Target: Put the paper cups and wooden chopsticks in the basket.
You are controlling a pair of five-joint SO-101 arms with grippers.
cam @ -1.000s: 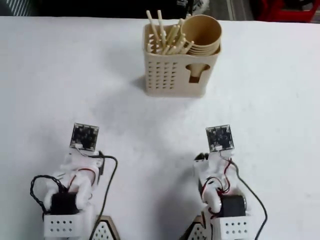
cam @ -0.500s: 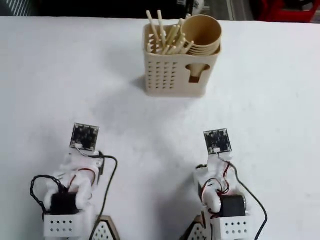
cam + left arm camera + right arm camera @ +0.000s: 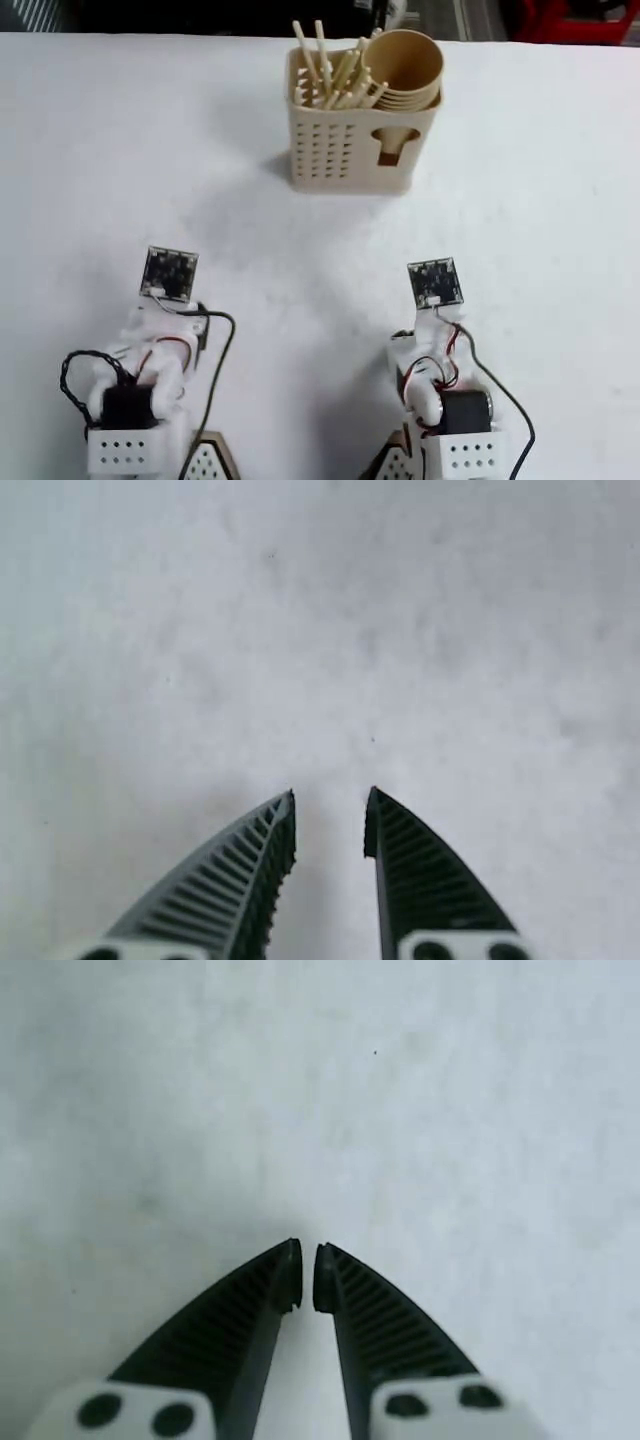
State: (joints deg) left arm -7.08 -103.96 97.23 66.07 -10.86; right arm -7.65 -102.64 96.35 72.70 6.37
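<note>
A cream perforated basket (image 3: 350, 150) stands at the far middle of the white table. Several stacked tan paper cups (image 3: 405, 65) sit in its right half, and several wooden chopsticks (image 3: 330, 70) stand upright in its left half. Both arms are folded back at the near edge, well short of the basket. My left gripper (image 3: 331, 796) hangs over bare table, open by a narrow gap with nothing in it. My right gripper (image 3: 307, 1252) is shut, its tips almost touching, and holds nothing.
The left arm (image 3: 150, 370) and the right arm (image 3: 440, 380) sit at the near edge with loose black cables beside them. The white table (image 3: 520, 200) stretches bare between the arms and the basket. Dark clutter lies beyond the far edge.
The right arm has drawn back slightly toward its base. The left arm, the basket and its contents have not moved.
</note>
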